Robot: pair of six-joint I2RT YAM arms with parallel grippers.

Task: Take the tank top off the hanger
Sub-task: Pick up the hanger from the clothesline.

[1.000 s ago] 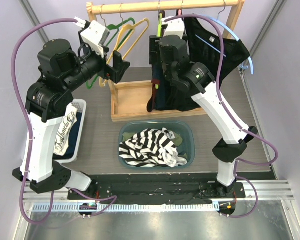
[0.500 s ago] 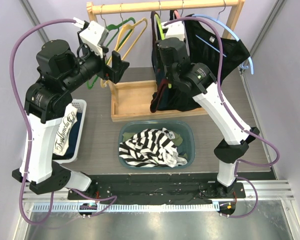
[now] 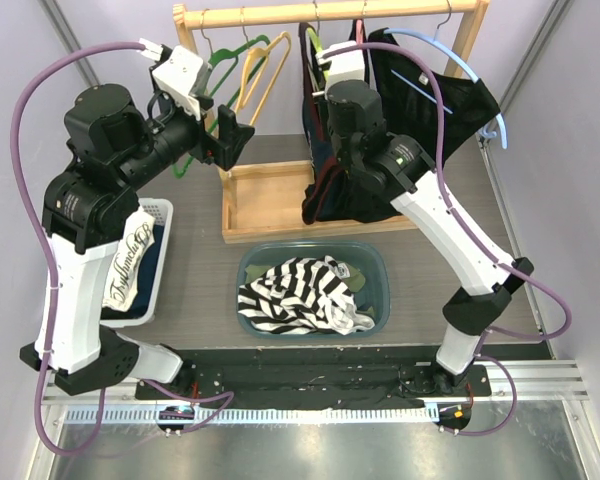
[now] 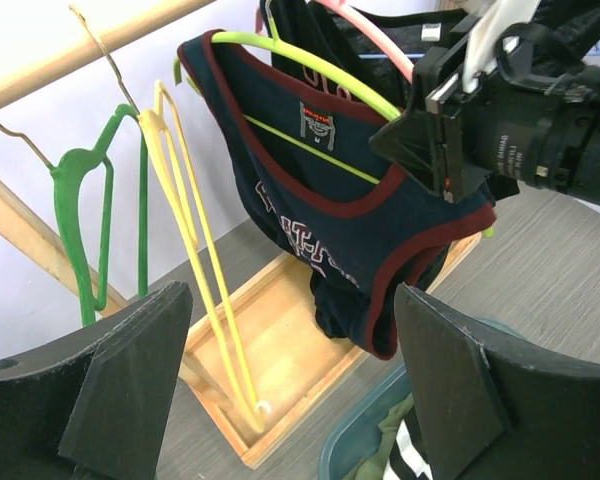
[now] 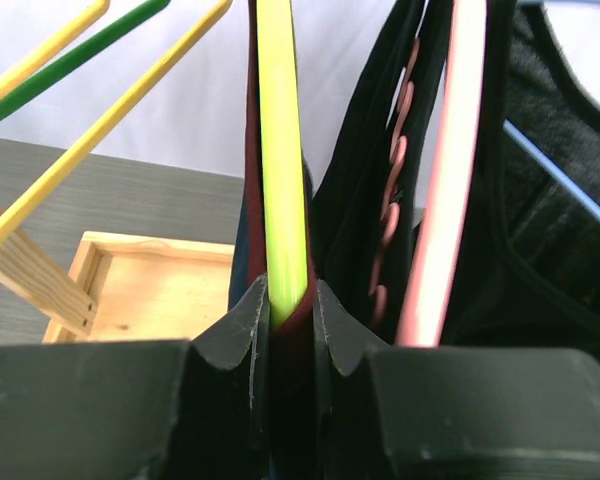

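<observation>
Pinching the lime hanger [image 5: 280,150] together with the dark red trimmed strap of the tank top [image 4: 340,220], the right jaws sit at the bottom centre of the right wrist view, both pads pressed against the hanger's arm. In the overhead view the right arm [image 3: 430,210] reaches up to the wooden rail [image 3: 330,12] at the top centre of the frame. The tank top, navy with dark red edging, hangs on the lime hanger from that rail, above the wooden tray [image 3: 265,200]. Just to its right hang a pink hanger [image 5: 445,150] and a black garment [image 3: 450,95].

The left jaws are spread wide and hold nothing; they fill the lower corners of the left wrist view, facing the tank top but apart from it. A yellow hanger [image 4: 180,200] and a green hanger [image 4: 90,200] hang bare in the left half of that view.

Lower in the overhead view, a blue bin [image 3: 375,255] holding striped clothes sits on the tabletop [image 3: 200,270], and a white basket [image 3: 160,215] stands at the left.
</observation>
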